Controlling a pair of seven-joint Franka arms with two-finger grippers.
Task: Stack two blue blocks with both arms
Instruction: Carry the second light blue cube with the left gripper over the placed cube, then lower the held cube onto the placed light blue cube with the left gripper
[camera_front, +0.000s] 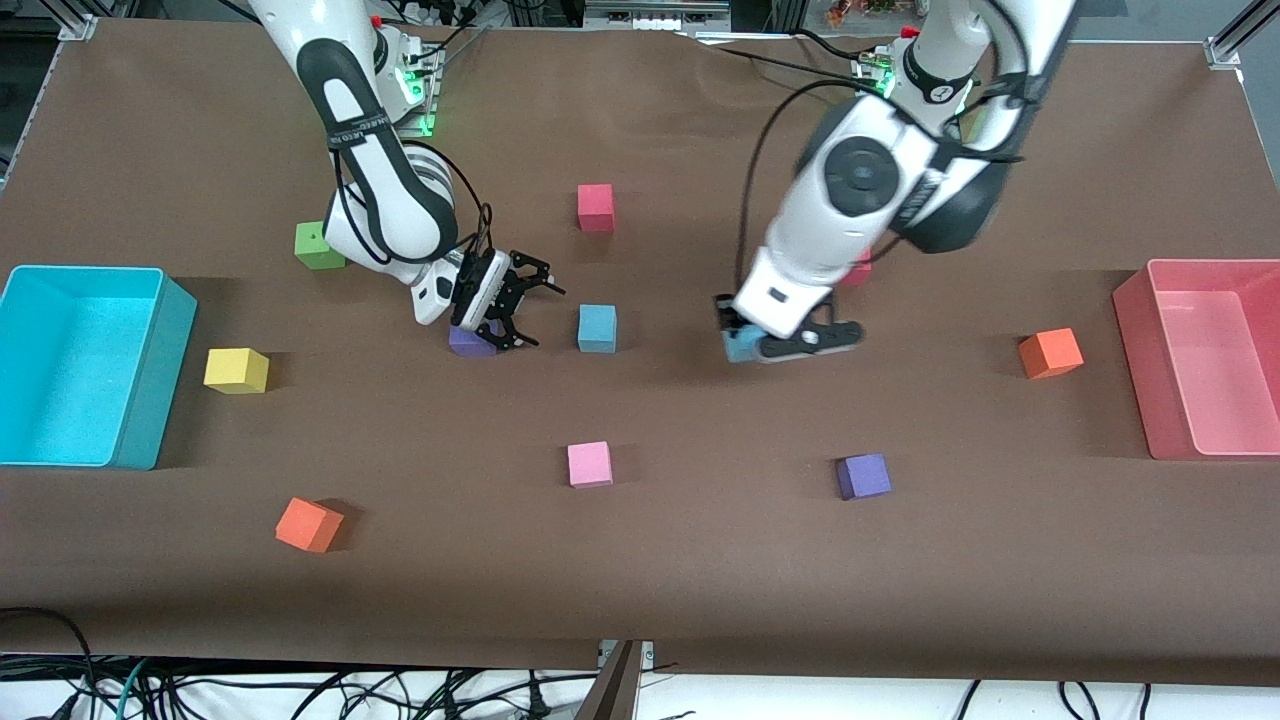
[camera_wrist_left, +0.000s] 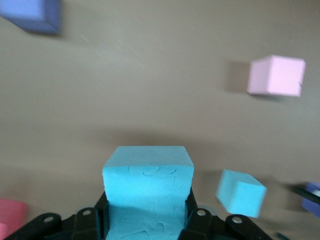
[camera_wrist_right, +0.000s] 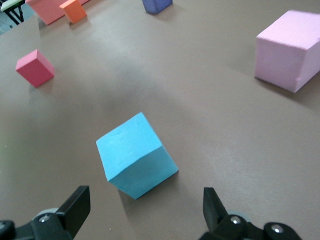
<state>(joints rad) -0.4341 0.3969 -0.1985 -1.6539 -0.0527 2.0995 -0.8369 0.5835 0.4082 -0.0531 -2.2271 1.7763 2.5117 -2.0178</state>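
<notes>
Table (camera_front: 640, 600): a wide brown-covered surface carrying two bins, scattered foam cubes and both arms' reach.
Turquoise bin (camera_front: 150, 390): sits at the right arm's end of the table, open side up.
Pink bin (camera_front: 1135, 350): sits at the left arm's end, open side up.
Left arm (camera_front: 860, 190): reaches down from its base to the middle of the table.
Right arm (camera_front: 380, 170): bends low over the table, toward the turquoise bin's half.
Left end effector (camera_front: 775, 345): clamped on a blue block, above the table; how far, I cannot tell.
Right end effector (camera_front: 525, 305): fingers spread wide and holding nothing, low over the table beside the free blue block, a purple cube (camera_front: 470, 343) under it.
Held blue block (camera_wrist_left: 148, 187): pinched between the left fingers (camera_wrist_left: 197, 220), its top face level.
Free blue block (camera_front: 597, 328): rests on the table between the two end effectors, apart from both.
Other cubes: red cube (camera_front: 595, 207) nearer the bases; pink cube (camera_front: 589, 464) and second purple cube (camera_front: 862, 476) nearer the front camera; yellow cube (camera_front: 236, 370) near the turquoise bin; green cube (camera_front: 318, 246) by the right arm; orange cube (camera_front: 1050, 353) near the pink bin; another orange cube (camera_front: 309, 524) low in the front view.
</notes>
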